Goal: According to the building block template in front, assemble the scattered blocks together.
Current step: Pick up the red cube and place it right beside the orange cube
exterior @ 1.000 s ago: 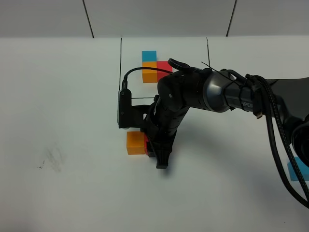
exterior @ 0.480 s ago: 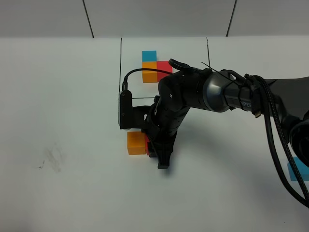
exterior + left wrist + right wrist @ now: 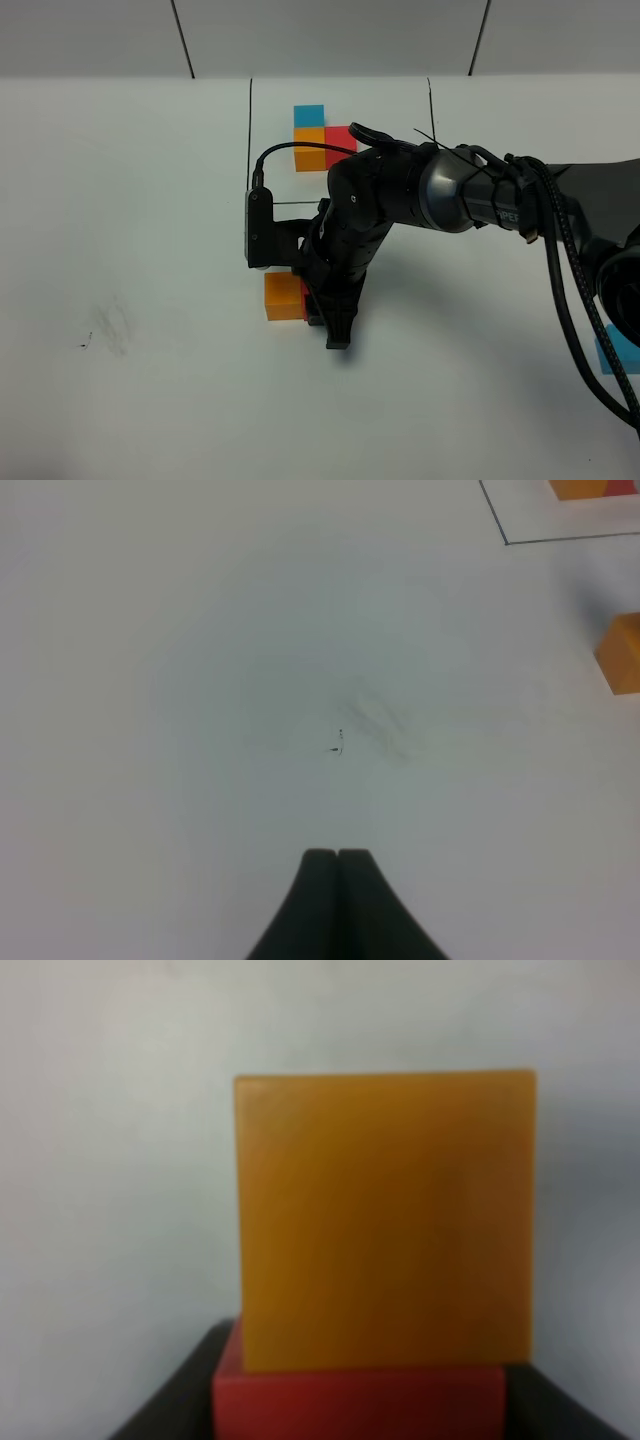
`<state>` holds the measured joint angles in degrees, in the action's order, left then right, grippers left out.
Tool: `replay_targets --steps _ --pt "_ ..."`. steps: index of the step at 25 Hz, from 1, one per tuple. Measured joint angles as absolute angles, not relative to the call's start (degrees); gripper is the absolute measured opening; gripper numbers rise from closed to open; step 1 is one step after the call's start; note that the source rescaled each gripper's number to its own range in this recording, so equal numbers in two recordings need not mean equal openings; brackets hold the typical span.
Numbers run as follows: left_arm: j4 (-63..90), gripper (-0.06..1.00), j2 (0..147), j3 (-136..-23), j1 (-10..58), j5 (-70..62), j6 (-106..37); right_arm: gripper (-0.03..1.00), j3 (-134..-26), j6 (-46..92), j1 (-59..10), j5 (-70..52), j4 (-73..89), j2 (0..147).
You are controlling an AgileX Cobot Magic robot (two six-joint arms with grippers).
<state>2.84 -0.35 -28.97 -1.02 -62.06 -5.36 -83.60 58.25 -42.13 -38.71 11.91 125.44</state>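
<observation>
**Red cube gripped beside the orange one**

In the high view the right arm stretched across the white desk (image 3: 150,200) to its middle. There the right hand (image 3: 326,312) was clamped on the red cube (image 3: 358,1402), which sat between its dark fingers (image 3: 170,1410). The orange cube (image 3: 283,296) stood on the desk at the red cube's 9 o'clock, and the two touched face to face. The light blue cube (image 3: 615,352) lay well apart, near the desk's edge at about 4 o'clock.

The building block template (image 3: 322,138) sat at 12 o'clock from the pair. Inside its thin black outline the blue cube stood at 12 o'clock of the orange one and the red at its 3 o'clock.

The left hand (image 3: 338,856) was clenched with nothing in it. It hung over bare desk near a faint smudge (image 3: 378,725).
</observation>
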Motion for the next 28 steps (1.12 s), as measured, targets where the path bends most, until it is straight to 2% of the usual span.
replay_targets --steps 14,17,19,22,28 --pt "2.84 0.00 -0.35 -28.97 -1.02 -62.06 -5.36 0.43 -83.64 56.19 -42.13 -36.33 11.93 125.51" --pt "2.84 0.00 -0.35 -28.97 -1.02 -62.06 -5.36 0.51 -83.64 55.95 -42.13 -36.46 11.93 125.58" --pt "2.84 0.00 -0.35 -28.97 -1.02 -62.06 -5.36 0.63 -83.71 55.42 -42.12 -36.93 11.93 125.58" --pt "2.84 0.00 -0.35 -28.97 -1.02 -62.06 -5.36 0.74 -83.71 53.86 -42.12 -37.35 11.82 125.58" --pt "2.84 0.00 -0.35 -28.97 -1.02 -62.06 -5.36 0.78 -83.99 49.08 -42.47 -37.35 9.14 125.33"
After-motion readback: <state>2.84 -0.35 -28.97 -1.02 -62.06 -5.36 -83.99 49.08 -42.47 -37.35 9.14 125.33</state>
